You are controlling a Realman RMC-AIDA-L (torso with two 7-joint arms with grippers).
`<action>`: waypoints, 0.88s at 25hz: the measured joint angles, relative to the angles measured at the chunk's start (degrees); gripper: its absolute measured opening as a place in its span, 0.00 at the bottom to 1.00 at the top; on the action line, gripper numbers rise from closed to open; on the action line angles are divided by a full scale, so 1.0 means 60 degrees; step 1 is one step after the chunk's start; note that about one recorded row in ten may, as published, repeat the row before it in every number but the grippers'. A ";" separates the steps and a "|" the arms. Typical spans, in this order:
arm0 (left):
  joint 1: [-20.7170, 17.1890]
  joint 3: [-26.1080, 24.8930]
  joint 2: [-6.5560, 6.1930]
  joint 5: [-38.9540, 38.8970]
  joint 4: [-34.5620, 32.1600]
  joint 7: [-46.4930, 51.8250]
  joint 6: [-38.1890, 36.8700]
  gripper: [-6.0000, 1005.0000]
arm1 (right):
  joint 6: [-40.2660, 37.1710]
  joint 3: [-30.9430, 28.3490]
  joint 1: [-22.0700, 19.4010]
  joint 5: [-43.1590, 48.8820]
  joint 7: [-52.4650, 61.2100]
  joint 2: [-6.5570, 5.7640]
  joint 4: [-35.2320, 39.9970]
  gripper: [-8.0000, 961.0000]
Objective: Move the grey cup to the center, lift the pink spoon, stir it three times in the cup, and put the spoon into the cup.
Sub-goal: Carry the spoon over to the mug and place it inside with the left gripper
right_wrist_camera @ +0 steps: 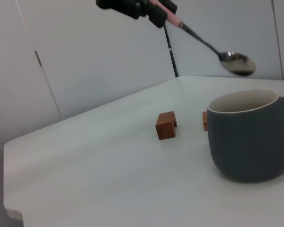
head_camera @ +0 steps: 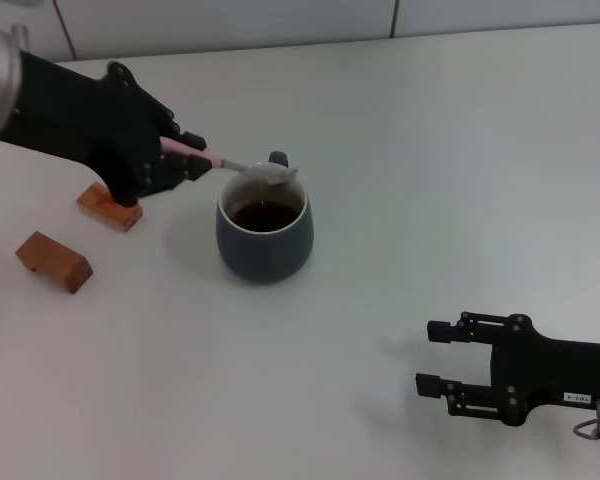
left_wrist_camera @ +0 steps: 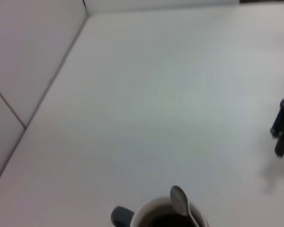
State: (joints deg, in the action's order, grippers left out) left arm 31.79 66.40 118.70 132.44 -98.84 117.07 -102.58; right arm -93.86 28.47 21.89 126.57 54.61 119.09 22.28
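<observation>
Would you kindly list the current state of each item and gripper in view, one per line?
grey cup: upright on the table, dark liquid inside, nothing resting in it.
pink spoon: held in the air by its handle, bowl above the cup's rim, clear of the liquid.
left gripper: shut on the spoon handle.
right gripper: open, empty, low over the table away from the cup.
two wooden blocks: lying on the table, untouched.

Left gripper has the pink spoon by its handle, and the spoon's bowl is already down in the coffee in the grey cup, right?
Not quite. The left gripper does hold the pink spoon by its handle, but the right wrist view shows its bowl in the air above the grey cup's rim, not in the liquid.
</observation>
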 joint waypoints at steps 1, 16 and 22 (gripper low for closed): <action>0.0042 0.0221 0.0007 0.0179 -0.0004 0.0037 0.0078 0.15 | 0.0000 0.0000 0.0000 0.0000 0.0004 0.0000 -0.0004 0.74; 0.0618 0.3441 0.0065 0.2841 0.0342 0.0852 0.1326 0.15 | -0.0011 0.0001 -0.0038 0.0005 0.0012 0.0001 -0.0024 0.74; 0.0817 0.3944 0.0066 0.2962 0.0649 0.1049 0.1444 0.16 | -0.0019 0.0000 -0.0044 0.0005 0.0012 0.0001 -0.0023 0.74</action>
State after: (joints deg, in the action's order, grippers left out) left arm 36.69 90.06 119.10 150.22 -94.95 123.36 -93.92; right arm -93.97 28.48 21.62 126.60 54.69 119.09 22.15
